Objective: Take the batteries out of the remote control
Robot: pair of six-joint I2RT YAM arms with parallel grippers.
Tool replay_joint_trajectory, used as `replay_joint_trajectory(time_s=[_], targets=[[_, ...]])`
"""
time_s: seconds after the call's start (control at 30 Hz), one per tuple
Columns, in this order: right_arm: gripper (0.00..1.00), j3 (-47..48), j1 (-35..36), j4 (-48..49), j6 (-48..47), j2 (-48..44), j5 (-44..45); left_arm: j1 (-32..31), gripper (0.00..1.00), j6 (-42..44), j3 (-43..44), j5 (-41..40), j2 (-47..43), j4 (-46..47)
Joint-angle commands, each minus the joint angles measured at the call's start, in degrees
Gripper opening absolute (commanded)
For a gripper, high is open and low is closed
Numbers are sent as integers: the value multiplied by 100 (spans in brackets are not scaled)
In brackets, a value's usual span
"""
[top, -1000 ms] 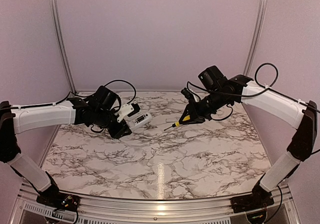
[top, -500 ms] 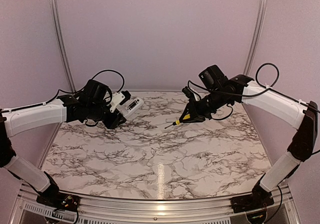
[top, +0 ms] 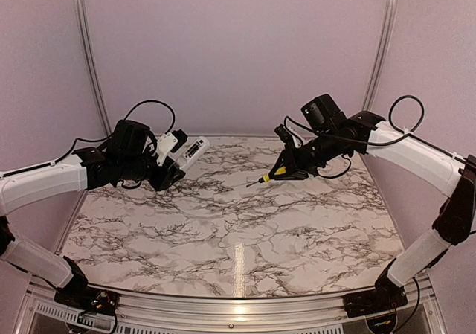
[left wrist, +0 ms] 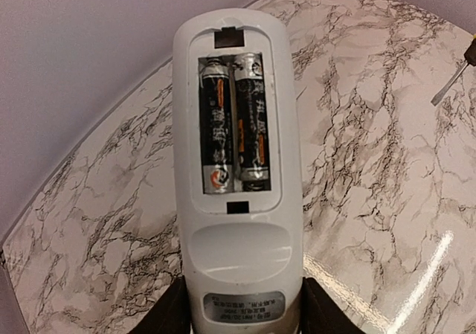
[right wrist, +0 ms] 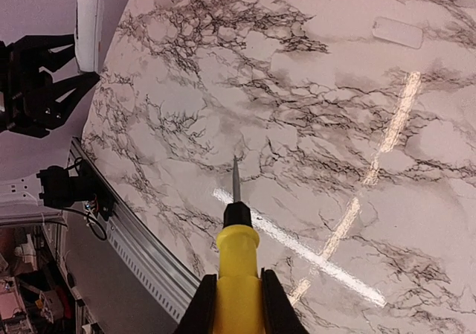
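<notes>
My left gripper (top: pixel 175 163) is shut on the lower end of the white remote control (top: pixel 192 152) and holds it tilted above the back left of the table. In the left wrist view the remote (left wrist: pixel 242 252) has its compartment open, with two dark batteries (left wrist: pixel 216 126) (left wrist: pixel 251 122) side by side inside; my gripper (left wrist: pixel 242 308) clamps it from both sides. My right gripper (top: pixel 288 168) is shut on the yellow-handled screwdriver (top: pixel 269 176), its tip pointing left towards the remote, a clear gap between them. The right wrist view shows the screwdriver (right wrist: pixel 238 267) in my gripper (right wrist: pixel 236 300).
The marble table (top: pixel 245 222) lies under both arms. A small pale flat rectangular piece (right wrist: pixel 398 33) lies on the table in the right wrist view. Lilac walls and metal posts (top: pixel 88 51) close off the back and sides. The metal front rail (top: pixel 223 308) is at the near edge.
My left gripper has moved the remote further up and to the back left. My right gripper has risen slightly with the screwdriver.
</notes>
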Motion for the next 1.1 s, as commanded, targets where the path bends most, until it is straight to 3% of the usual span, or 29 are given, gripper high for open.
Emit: replay_joint_trajectory(time_s=[0.0, 0.43, 1.07], targets=[[0, -69, -41, 132, 88, -245, 54, -19, 0, -607, 86, 16, 173, -93], [0, -63, 188, 85, 45, -317, 132, -691, 0, -1122, -84, 295, 512, 28], [0, 710, 697, -320, -202, 39, 480, -1682, 0, -1084, 515, -475, 1381, -472]])
